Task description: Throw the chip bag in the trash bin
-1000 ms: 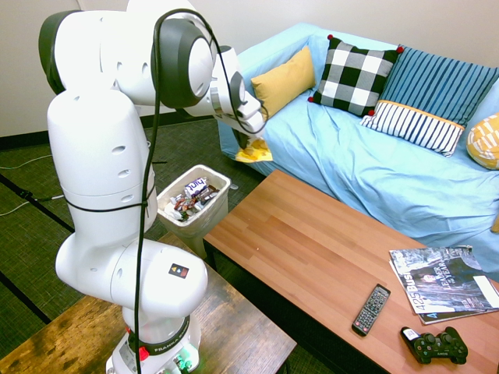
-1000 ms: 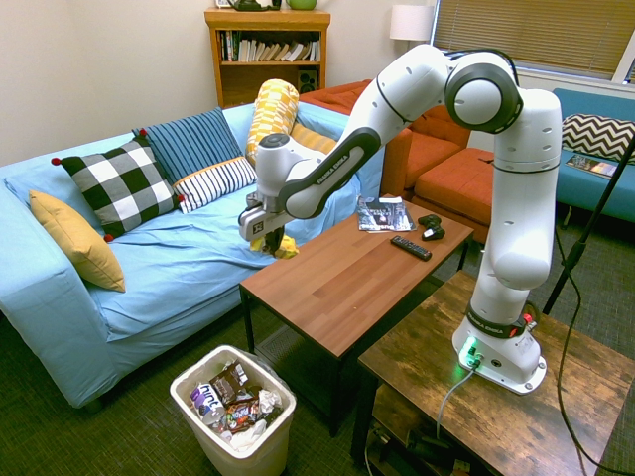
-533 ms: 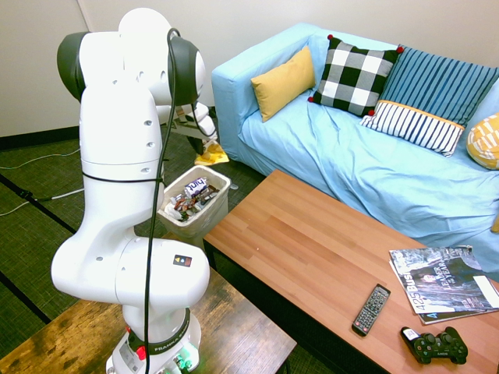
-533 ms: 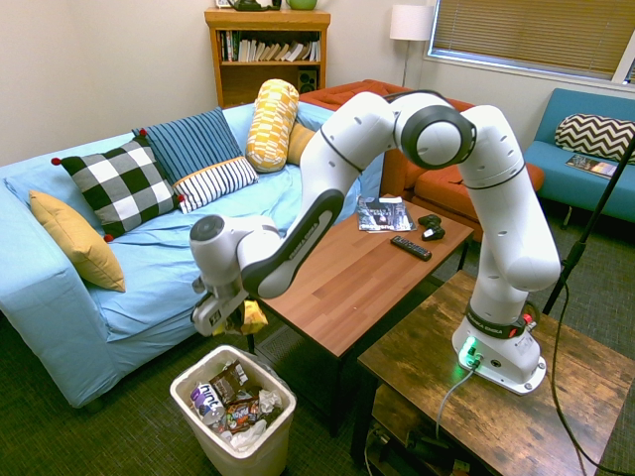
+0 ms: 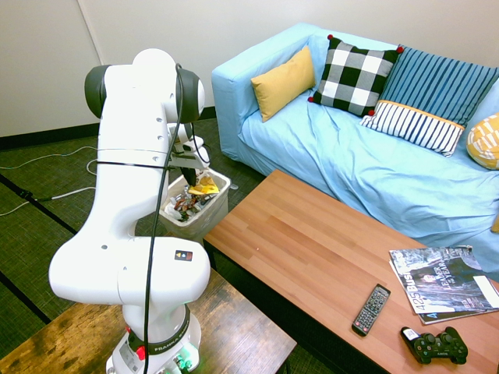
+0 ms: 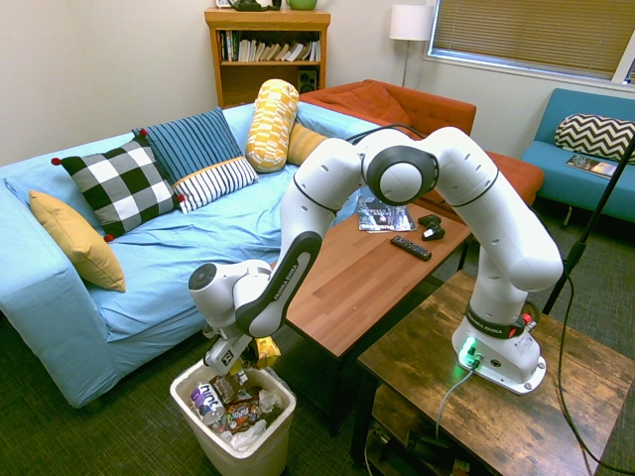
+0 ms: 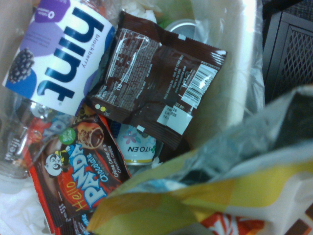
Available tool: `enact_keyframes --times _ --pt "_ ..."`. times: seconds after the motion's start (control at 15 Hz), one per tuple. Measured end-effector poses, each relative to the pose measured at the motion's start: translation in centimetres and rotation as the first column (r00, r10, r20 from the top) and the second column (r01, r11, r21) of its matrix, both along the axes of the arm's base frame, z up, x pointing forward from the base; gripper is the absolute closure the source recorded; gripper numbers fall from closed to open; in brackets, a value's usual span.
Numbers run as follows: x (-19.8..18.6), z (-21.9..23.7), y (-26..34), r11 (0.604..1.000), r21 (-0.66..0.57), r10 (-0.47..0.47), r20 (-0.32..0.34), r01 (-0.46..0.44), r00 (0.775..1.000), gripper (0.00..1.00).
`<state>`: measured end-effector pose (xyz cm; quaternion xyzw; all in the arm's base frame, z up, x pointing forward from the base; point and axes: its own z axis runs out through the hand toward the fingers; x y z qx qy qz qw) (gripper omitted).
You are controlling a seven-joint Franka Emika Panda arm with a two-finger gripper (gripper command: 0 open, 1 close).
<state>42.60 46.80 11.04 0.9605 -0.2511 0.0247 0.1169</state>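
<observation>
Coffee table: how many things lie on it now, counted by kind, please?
Remote control: 1
Game controller: 1
Magazines: 2, stacked, as far as the first exterior view shows
Total: 4

Remote (image 5: 372, 308), gamepad (image 5: 433, 346), magazine (image 5: 445, 293) — on coffee table (image 5: 312, 241).

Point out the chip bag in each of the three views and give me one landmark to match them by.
First exterior view: the chip bag hangs just over the trash bin, left of centre, beside the arm.
Second exterior view: lower left of centre, at the bin's rim, under the gripper.
Wrist view: yellow crinkled packet across the bottom right.
Shared landmark: the bin full of wrappers.
</observation>
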Motion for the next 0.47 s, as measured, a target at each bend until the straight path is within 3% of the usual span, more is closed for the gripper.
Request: enact_keyframes --times 0.47 --pt "-0.1 0.3 2.8 1.0 -0.01 0.025 0.021 -0.025 0.999 0.0"
